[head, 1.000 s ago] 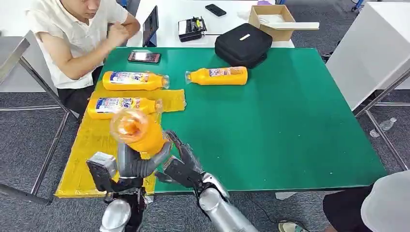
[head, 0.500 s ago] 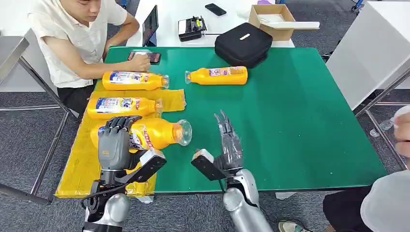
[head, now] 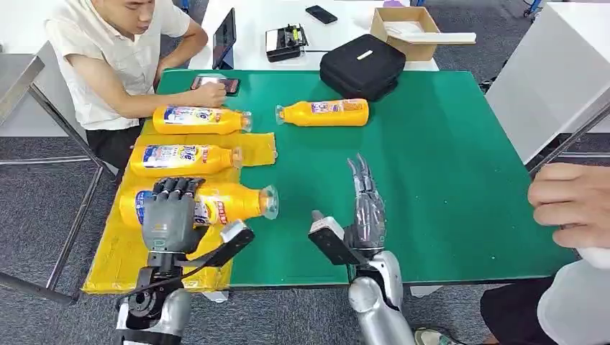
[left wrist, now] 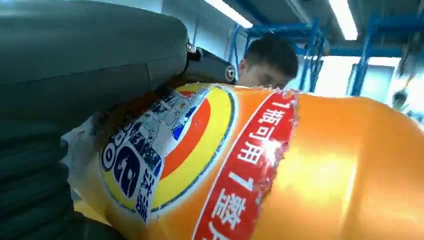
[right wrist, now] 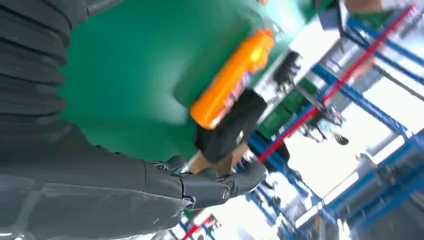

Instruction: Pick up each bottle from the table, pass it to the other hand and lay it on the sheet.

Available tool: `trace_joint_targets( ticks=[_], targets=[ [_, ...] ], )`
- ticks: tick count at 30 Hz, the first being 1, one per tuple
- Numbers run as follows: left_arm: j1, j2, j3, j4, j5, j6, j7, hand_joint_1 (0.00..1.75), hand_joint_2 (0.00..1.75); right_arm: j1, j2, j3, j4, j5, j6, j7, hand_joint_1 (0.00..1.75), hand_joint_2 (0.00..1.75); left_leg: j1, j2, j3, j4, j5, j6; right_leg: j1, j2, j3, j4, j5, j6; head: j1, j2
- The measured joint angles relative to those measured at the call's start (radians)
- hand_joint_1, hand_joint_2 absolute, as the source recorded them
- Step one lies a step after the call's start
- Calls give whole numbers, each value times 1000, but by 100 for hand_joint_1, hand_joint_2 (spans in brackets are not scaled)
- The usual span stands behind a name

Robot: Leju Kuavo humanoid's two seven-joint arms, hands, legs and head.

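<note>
Head view has the held bottle (head: pixel 216 204) on its side in the air above the yellow sheet (head: pixel 122 248), neck pointing toward the middle of the bench (head: pixel 446 180), with the left robot hand (head: pixel 170 215) wrapped over its labelled end, fingers curled across the top. The left wrist view is basically all orange plastic and label (left wrist: pixel 200 165), pressed right against the grey palm, so that grip looks solid. Two more bottles are lying on the sheet further from the robot: the middle bottle (head: pixel 183 158) just past the held one, and the far bottle (head: pixel 200 119) beyond that. A fourth bottle (head: pixel 324 113) lies on the bare green surface, close to the sheet and near a black bag (head: pixel 362 66). The right robot hand (head: pixel 365 208) is held up over the green top with fingers straight and spread, nothing in it. A seated person (head: pixel 115 57) rests a hand on a phone (head: pixel 216 85) at the far corner, and another person's hand (head: pixel 568 205) shows at the right edge.
</note>
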Motion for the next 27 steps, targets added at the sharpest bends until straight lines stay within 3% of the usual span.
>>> trace_joint_targets(
  ticks=[3, 16, 17, 18, 20, 21, 22, 23, 24, 27],
  targets=[
    [-40, 35, -21, 96, 1, -21, 88, 175, 175, 2, -1, -11, -19, -3, 25, -23, 0, 175, 0, 0, 0, 0, 0, 0, 0, 0, 0, 0, 0, 0, 0, 0],
    [-221, 93, -41, 511, 1, -103, 131, 175, 175, -25, 5, -10, 15, -47, 33, -70, 0, 175, 0, -2, 0, 0, 1, 0, 0, -1, 2, 0, 0, 0, 0, 0],
    [-230, 93, -40, 525, 1, -103, 122, 168, 175, -26, 5, -10, 15, -53, 33, -71, 0, 175, 0, -2, 0, 0, 1, 0, 0, -1, 2, 0, 0, 0, 0, 0],
    [-235, 93, -39, 533, 1, -105, 113, 150, 175, -26, 6, -10, 15, -57, 34, -74, 0, 175, 0, -2, 0, 0, 1, 0, 0, 0, 2, 0, 0, 0, 0, 0],
    [-245, 93, -35, 550, 1, -106, 92, 91, 175, -26, 6, -10, 16, -66, 38, -76, 0, 175, 0, -2, 1, 0, 1, 0, 0, -1, 3, 0, 0, 0, 0, 0],
    [-251, 93, -34, 560, 1, -106, 86, 73, 175, -27, 6, -9, 17, -69, 42, -78, 0, 175, 0, -2, 1, 0, 1, 0, 0, -1, 3, 0, 0, 0, 0, 0],
    [-255, 93, -32, 567, 1, -106, 83, 73, 175, -28, 6, -9, 18, -71, 46, -79, 0, 175, 0, -2, 2, 0, 1, 0, 0, -1, 4, 0, 0, 0, 0, 0],
    [-258, 93, -31, 573, 1, -107, 81, 35, 175, -29, 6, -8, 20, -71, 50, -80, 0, 175, 0, -2, 3, 0, 1, 0, 0, -1, 5, 0, 0, 0, 0, 0],
    [-261, 92, -30, 578, 1, -112, 77, 7, 175, -29, 6, -8, 21, -74, 52, -82, 0, 175, 0, -2, 3, 0, 1, 0, 0, -1, 5, 0, 0, 0, 0, 0],
    [-268, 87, -22, 592, 1, -121, 72, 0, 175, -29, 6, -3, 26, -79, 53, -84, 0, 175, 0, -2, 4, 0, 1, 0, 0, -1, 6, 0, 0, 0, 0, 0]
  ],
)
